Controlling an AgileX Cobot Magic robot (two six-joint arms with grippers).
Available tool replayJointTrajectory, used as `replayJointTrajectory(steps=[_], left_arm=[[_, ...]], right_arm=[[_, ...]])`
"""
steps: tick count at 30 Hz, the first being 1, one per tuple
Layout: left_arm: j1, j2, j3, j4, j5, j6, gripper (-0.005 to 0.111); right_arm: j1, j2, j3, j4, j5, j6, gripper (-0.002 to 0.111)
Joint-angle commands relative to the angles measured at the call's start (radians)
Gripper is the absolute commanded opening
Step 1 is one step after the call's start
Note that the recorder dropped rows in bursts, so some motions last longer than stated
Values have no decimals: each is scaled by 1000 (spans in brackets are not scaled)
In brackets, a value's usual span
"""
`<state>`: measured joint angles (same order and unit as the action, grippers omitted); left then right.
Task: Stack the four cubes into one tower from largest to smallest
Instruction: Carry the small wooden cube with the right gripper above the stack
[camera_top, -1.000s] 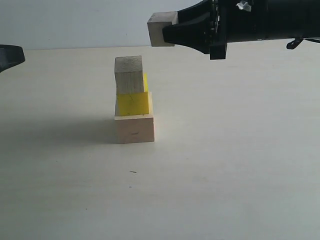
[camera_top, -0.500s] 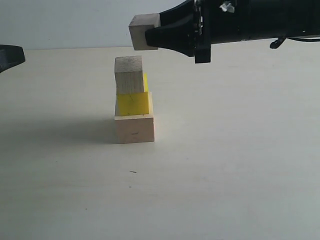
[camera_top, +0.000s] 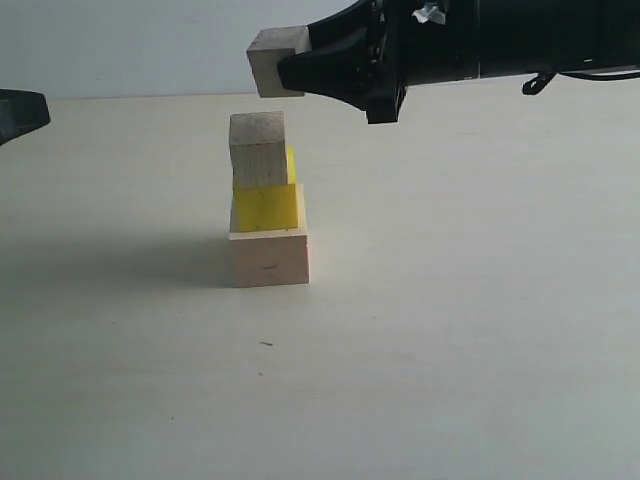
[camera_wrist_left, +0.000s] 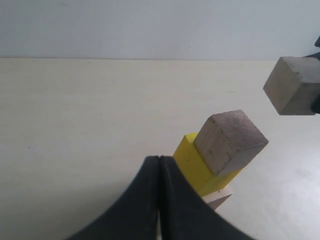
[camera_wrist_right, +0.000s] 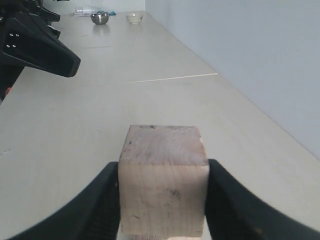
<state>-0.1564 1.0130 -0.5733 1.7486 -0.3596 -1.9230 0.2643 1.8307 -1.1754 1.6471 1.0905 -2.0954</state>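
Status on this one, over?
Right gripper shut on smallest wood cube, above three-cube tower. Left gripper shut, empty, off to the side. Nothing between cube and tower.

No text, label, brand, number or sign can be read anywhere.

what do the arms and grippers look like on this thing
Both are matte black. The right gripper has wedge-shaped fingers tapering to narrow tips, on a thick rounded arm with a small white scrap on top and a thin black cable looping beneath. The left gripper has two smooth curved fingers. No readable markings show.
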Motion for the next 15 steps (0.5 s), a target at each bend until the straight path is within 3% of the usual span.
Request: replayJointTrajectory(steps=[1, 15], left_arm=[[0, -7, 6, -4, -1, 5, 0], [0, -7, 6, -4, 7, 5, 0]], right_arm=[[3, 21, -9, 24, 18, -22, 0], [3, 21, -11, 20, 48, -22, 0]])
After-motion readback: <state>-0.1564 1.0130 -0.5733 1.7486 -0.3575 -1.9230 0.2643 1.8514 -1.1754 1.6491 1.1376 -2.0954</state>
